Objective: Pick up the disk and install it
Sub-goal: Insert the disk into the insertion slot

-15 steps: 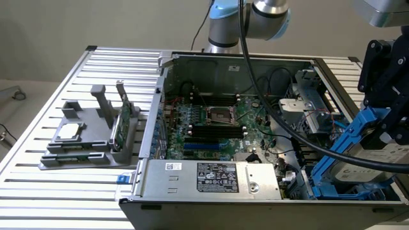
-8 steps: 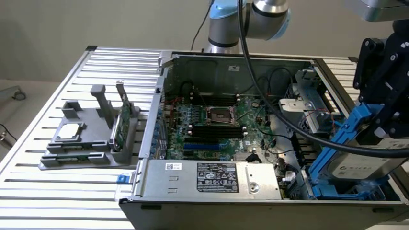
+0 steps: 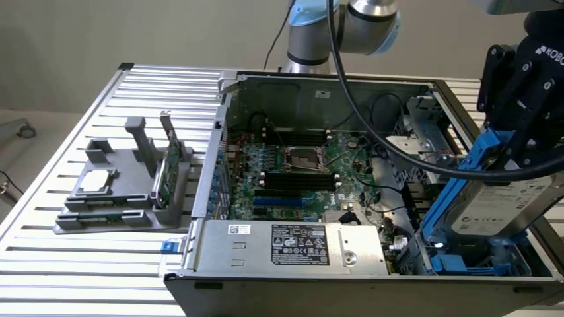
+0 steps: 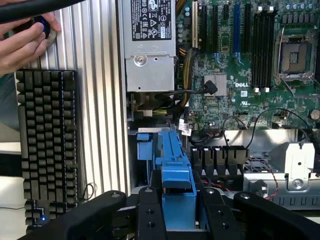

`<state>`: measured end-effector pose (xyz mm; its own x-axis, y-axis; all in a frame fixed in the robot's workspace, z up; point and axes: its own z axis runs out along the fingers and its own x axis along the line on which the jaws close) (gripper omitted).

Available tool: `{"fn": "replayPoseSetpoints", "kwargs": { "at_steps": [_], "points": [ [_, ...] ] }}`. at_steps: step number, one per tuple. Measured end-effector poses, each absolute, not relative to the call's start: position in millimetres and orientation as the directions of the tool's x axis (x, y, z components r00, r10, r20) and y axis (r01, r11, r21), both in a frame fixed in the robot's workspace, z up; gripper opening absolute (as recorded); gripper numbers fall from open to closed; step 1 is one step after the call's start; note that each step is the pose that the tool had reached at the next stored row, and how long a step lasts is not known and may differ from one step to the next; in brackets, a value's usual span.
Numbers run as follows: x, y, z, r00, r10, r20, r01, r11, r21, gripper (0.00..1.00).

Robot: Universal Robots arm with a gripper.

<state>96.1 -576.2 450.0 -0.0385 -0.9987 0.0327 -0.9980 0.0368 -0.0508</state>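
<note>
Blue-framed disk [image 3: 506,205] clamped in jaws, tilted, at exterior view's right end of open case [image 3: 335,78], lower edge near drive bay [image 3: 458,264]. We flag black cable [image 3: 401,153] running close to carrier: snag risk. We judge tilt could jam carrier against bay rails.

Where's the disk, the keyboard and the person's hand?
the disk [image 3: 506,205], exterior view, its white label.
keyboard [image 4: 47,145], wrist view, its middle keys.
hand [image 4: 21,47], wrist view, its middle.
</note>
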Motion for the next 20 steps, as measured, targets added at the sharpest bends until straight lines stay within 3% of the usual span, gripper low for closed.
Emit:
{"fn": "replayPoseSetpoints", "kwargs": {
  "at_steps": [20],
  "points": [
    [103.1,-575.1,444.3,-0.037,-0.996,0.081,-0.998,0.034,-0.045,0.33]
  ]
}}
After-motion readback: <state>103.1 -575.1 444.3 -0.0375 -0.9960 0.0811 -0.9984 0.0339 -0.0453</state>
